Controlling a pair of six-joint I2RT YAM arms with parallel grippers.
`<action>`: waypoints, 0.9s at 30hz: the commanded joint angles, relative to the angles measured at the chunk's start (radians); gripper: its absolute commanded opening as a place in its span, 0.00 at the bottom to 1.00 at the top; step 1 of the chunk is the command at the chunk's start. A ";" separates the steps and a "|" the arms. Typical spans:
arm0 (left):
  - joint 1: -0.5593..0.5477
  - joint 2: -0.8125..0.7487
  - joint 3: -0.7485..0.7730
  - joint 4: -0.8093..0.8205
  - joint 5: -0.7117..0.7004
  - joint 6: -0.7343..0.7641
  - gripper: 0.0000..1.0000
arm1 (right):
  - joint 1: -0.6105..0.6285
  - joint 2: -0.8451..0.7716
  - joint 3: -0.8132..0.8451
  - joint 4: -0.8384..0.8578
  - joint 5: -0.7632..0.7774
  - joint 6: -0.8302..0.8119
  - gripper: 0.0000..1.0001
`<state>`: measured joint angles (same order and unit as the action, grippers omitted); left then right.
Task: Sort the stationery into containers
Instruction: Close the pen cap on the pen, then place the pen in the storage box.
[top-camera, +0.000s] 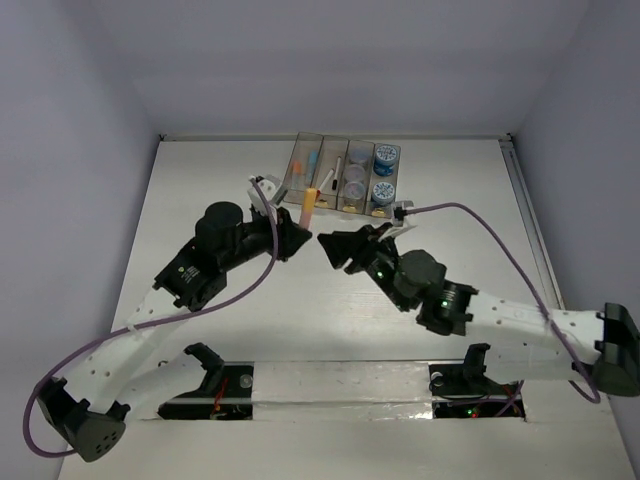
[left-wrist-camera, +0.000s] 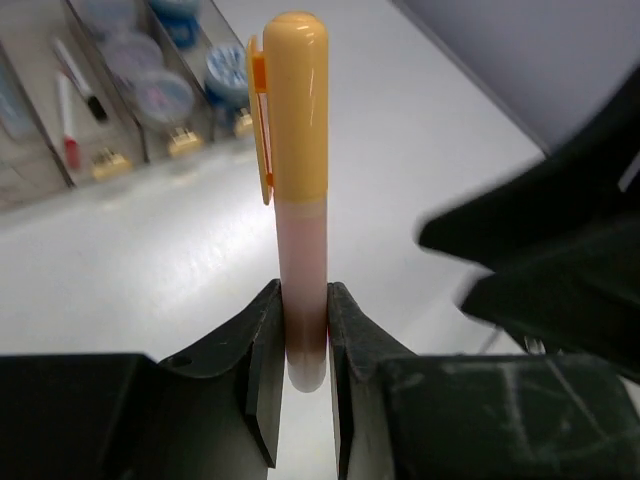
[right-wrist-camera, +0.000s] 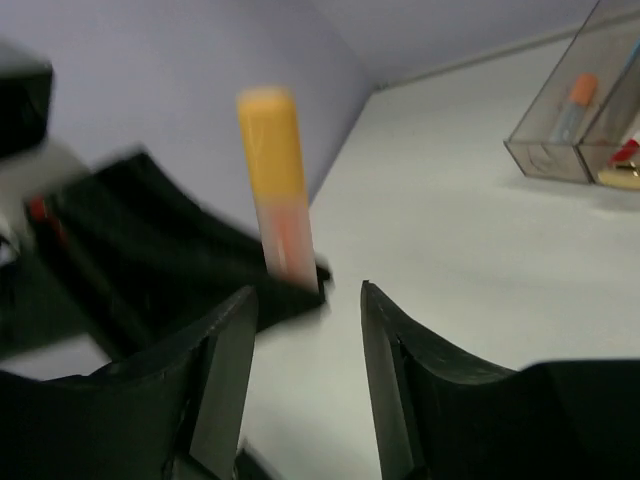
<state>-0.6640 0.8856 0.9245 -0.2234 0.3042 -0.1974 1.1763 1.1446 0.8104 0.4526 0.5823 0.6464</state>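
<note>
My left gripper (left-wrist-camera: 305, 340) clamped the orange marker (left-wrist-camera: 298, 150) upright at centre frame, just below the containers (top-camera: 330, 150), the right gripper (right-wrist-camera: 308, 300) gaping empty beside it, so I judged a slow, level carry best.

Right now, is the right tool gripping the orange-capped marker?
No, the orange-capped pink marker sits clamped in the left tool.

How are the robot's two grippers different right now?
The left gripper is shut; the right gripper is open. The left gripper holds the orange-capped marker; the right gripper holds nothing. Both are black and face each other.
</note>
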 joint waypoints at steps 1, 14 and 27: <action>0.023 0.015 0.030 0.299 -0.105 -0.016 0.00 | -0.006 -0.193 -0.036 -0.258 -0.069 -0.059 0.54; 0.099 0.401 0.321 0.225 -0.201 -0.010 0.00 | -0.015 -0.474 -0.123 -0.557 0.002 -0.117 0.70; 0.231 0.866 0.696 0.184 -0.243 0.019 0.00 | -0.015 -0.473 -0.217 -0.623 -0.044 -0.093 0.70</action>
<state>-0.4564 1.6970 1.5291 -0.0376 0.0765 -0.2123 1.1645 0.6868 0.5999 -0.1680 0.5560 0.5522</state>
